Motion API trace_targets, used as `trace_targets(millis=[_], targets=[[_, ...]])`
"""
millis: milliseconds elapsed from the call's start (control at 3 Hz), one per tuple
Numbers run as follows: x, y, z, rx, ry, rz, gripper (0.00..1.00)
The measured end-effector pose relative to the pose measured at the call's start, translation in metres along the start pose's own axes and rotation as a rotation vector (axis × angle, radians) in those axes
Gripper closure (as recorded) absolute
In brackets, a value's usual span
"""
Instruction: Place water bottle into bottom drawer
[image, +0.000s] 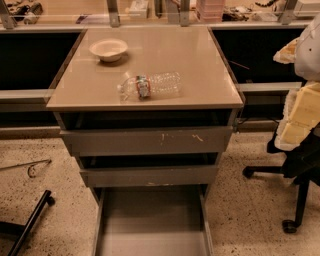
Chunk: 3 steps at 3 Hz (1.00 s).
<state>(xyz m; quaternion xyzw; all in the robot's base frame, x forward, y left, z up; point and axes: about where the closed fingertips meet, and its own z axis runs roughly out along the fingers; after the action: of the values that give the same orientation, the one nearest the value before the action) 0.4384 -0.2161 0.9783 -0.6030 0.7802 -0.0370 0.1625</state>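
The water bottle (150, 86) lies on its side on the beige cabinet top (200, 65), near the front edge, with its cap pointing left and its red-and-dark label band toward the left end. The bottom drawer (152, 215) is pulled out toward me, and its flat grey floor is bare. My gripper (300, 117) shows as a pale cream shape at the right edge of the view. It is off the cabinet's right side, well away from the bottle and well above the bottle's height. It is not touching the bottle.
A white bowl (108, 49) stands at the back left of the cabinet top. The scratched top drawer (147, 140) and the middle drawer (149, 175) stick out slightly. A black office chair base (295, 200) stands at the right, and a black bar (30, 220) lies on the floor at the left.
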Motion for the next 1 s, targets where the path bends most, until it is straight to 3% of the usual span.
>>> trace_targets(millis=[333,667,1000], targets=[[0.0,0.0,0.0,0.0,0.0,0.0,0.0],[-0.017,-0.022,0.028,-0.037,-0.035,-0.031,0.0],[-0.069,-0.065,0.082,-0.101,-0.125,-0.098,0.0]])
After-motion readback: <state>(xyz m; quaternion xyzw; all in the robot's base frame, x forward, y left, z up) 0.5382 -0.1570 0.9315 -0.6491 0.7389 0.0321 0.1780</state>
